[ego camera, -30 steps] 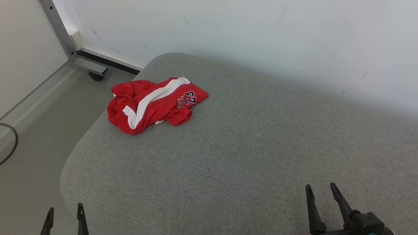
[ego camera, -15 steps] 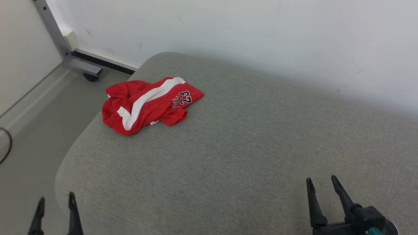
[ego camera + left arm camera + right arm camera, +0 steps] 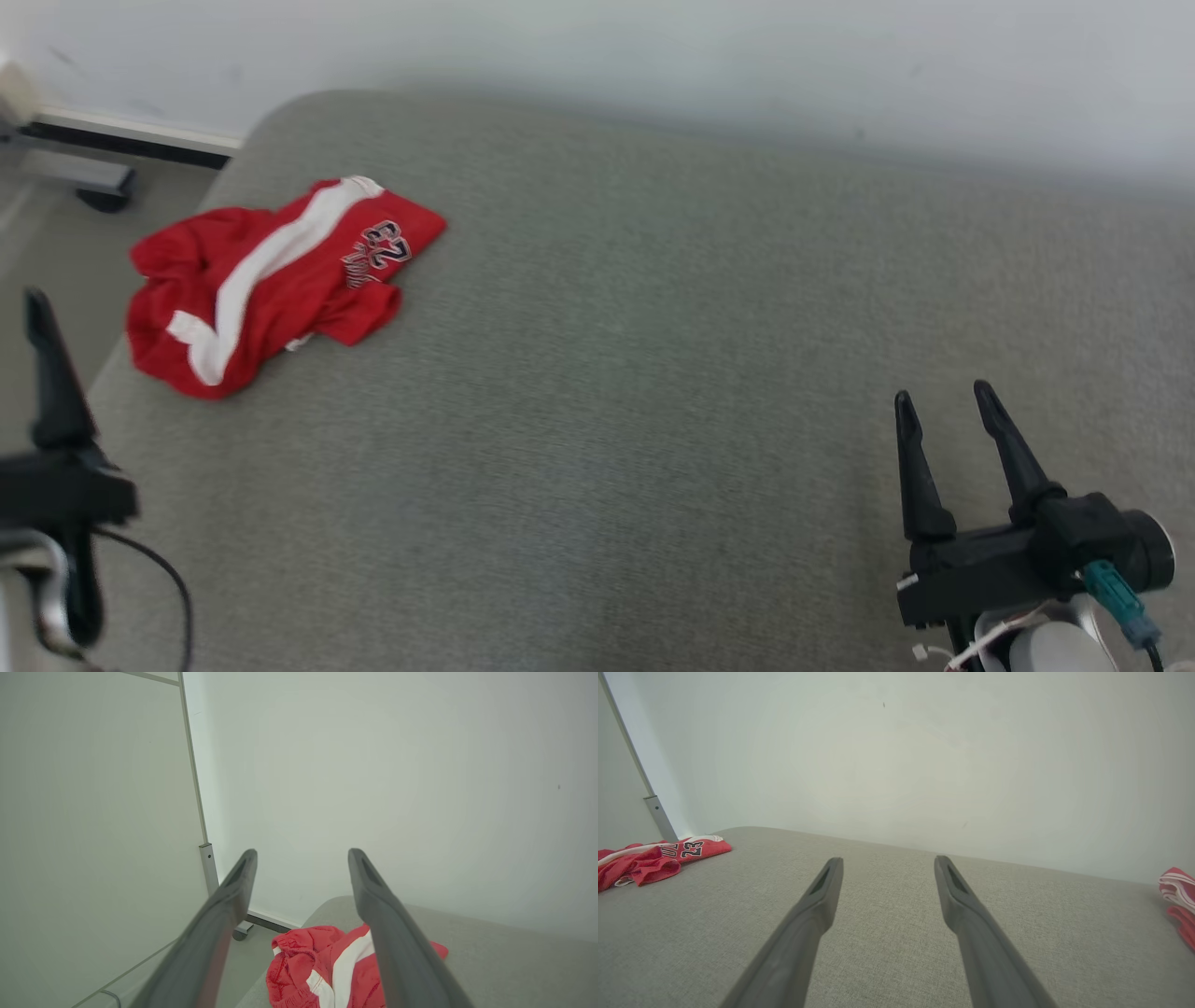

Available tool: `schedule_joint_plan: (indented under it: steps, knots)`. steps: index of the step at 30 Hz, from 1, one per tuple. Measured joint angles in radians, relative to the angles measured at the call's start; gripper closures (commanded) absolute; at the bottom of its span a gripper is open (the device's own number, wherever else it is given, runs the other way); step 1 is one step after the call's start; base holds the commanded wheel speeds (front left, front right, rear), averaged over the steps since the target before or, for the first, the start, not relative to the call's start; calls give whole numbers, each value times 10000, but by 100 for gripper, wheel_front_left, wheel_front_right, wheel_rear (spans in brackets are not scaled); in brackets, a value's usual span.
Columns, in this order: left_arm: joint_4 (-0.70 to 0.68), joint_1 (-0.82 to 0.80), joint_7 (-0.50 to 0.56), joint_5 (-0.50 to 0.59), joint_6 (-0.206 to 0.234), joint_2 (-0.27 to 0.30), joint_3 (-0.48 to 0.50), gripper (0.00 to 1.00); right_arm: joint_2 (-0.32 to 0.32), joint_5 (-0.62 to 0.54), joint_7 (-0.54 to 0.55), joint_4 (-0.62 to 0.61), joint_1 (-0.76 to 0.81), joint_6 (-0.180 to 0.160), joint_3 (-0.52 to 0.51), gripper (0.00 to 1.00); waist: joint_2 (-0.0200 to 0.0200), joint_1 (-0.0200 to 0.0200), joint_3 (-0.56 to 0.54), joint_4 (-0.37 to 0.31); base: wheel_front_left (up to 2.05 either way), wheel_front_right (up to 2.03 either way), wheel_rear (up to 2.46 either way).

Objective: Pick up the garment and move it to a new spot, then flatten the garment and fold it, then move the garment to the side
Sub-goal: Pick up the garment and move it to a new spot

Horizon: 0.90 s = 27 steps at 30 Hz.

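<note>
While both arms are moving forward at the near side of the grey cushion (image 3: 653,392), the garment (image 3: 271,280) is lying crumpled at the far-left corner, its bunched end sitting right by the left edge. Its long axis is running diagonally. Following the white stripe, it's going from the near-left bunch up to the far-right end carrying the "23" print. The left gripper (image 3: 302,854) is moving just off the left edge, jaws spread wide and gripping nothing. Looking along its fingers, the garment is lying ahead and below, drifting slightly under the right-hand finger. The right gripper (image 3: 941,392) is moving over the near-right part of the cushion, also gaping fully and carrying nothing. It's well apart from the garment, which is showing far off to its left in the right wrist view. So the left arm is looking clearly nearer. I'm reckoning the pick is calling for a forward-and-down reach from it, nudging inward over the cushion. Grabbing the bunched near-left end is looking easiest, though that's risking dragging cloth off the edge. A second red-and-white cloth (image 3: 1178,896) is peeking in out toward the cushion's right end; I'm judging it isn't the target. Task is sitting at step one, nothing lifted yet.
</note>
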Motion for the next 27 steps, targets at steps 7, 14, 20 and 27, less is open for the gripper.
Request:
schedule_joint_plan:
  steps: [7, 14, 20, 27]
  knots:
    - [949, -1955, 316, -414, -90, 1112, 213, 0, 29, -157, -13, -627, -449, 0, -81, 0, 0, 1, 1048, -1003, 0, 0, 0]
    - [2050, -3360, 1051, -673, -107, 2080, 295, 0, 159, -242, -81, -1317, -769, 0, -146, 0, 1, 2, 2076, -2019, 0, 0, 0]
    - [3591, -3920, 1793, -895, -186, 2715, 71, 0, 249, -303, -84, -1569, -779, 0, -201, 0, 1, 2, 2767, -2839, 0, 0, 0]
    - [5415, -4286, 3302, -1398, -240, 3160, -639, 0, 293, -311, -88, -1657, -804, 0, -242, 0, 1, 2, 3335, -3513, 0, 0, 0]
